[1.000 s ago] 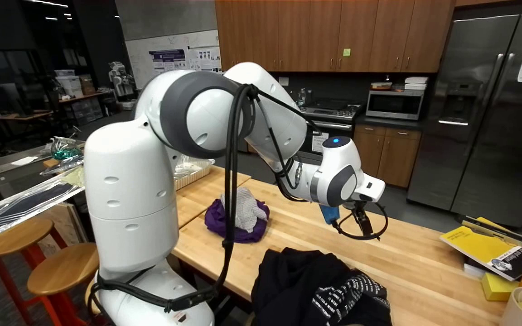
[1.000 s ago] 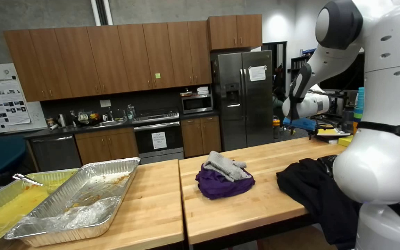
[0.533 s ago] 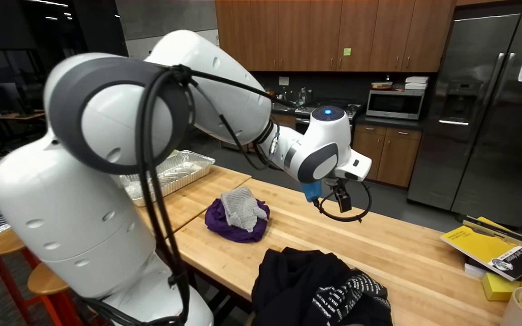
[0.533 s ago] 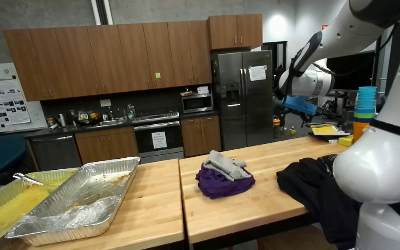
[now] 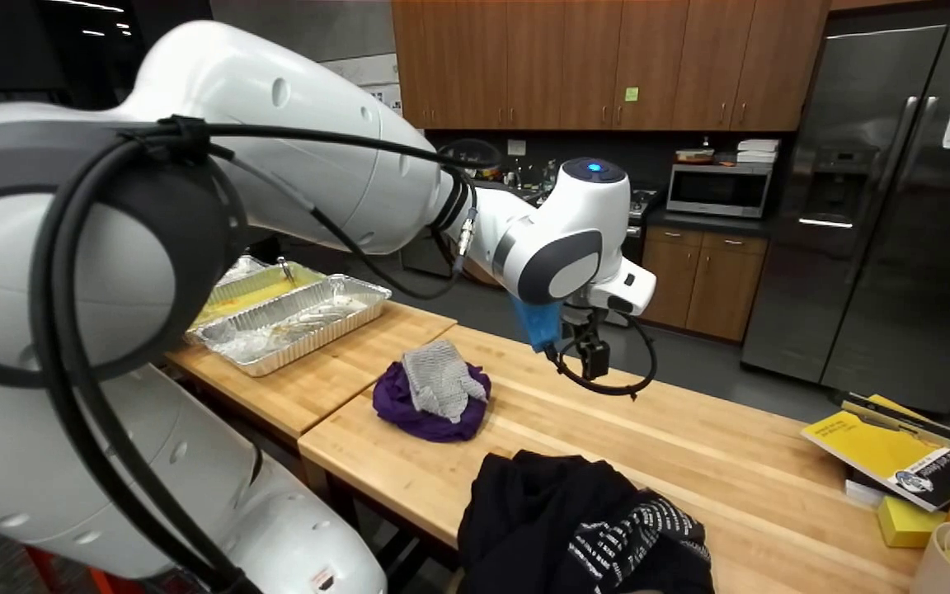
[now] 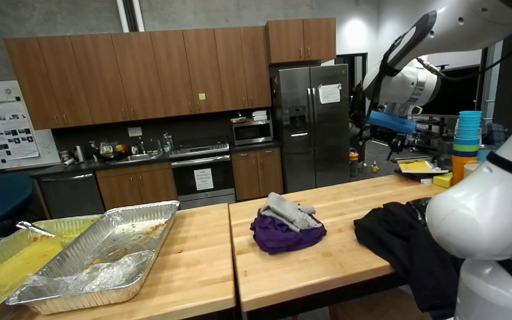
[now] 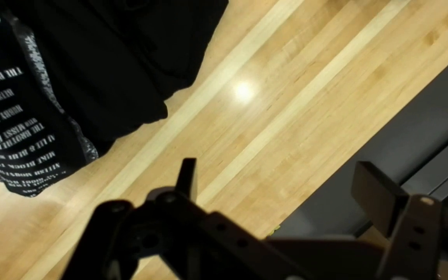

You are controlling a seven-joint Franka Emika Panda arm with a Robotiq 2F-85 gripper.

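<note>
Black garment [image 7: 130,70]: Crumpled on the wooden tabletop [image 7: 247,136], spilling over its edge beside the robot's white base [image 6: 500,284] in an exterior view.
Garment lettering [image 7: 25,144]: White capitals run in rows; "THE BROTHER" and "MIKE BLOCK" appear legible in the wrist view, other lines lost to folds and blur.
Tool [image 7: 280,186]: Jaws wide apart in the air above the tabletop, clear of the garment, the gap framing the table's far edge and the gray floor [image 7: 325,210].
Purple cloth [image 6: 285,240]: Bunched on the same tabletop under a gray knit cloth [image 6: 289,213] in both exterior views.
Foil tray [image 6: 87,303]: Streaked with food scraps on the adjoining tabletop [image 6: 202,258], just beside a second tray [image 6: 71,223] holding yellow food.
Yellow book [image 5: 871,445]: Round emblem on the cover, type too small to read; a yellow block [image 5: 908,524] sits near it.
Oven notice [image 6: 203,179]: White sheet appearing to read "FOR RESEARCH PURPOSES ONLY."
Refrigerator [image 6: 294,146]: Steel doors bearing a posted sheet [image 6: 330,94], its print too fine to make out.
</note>
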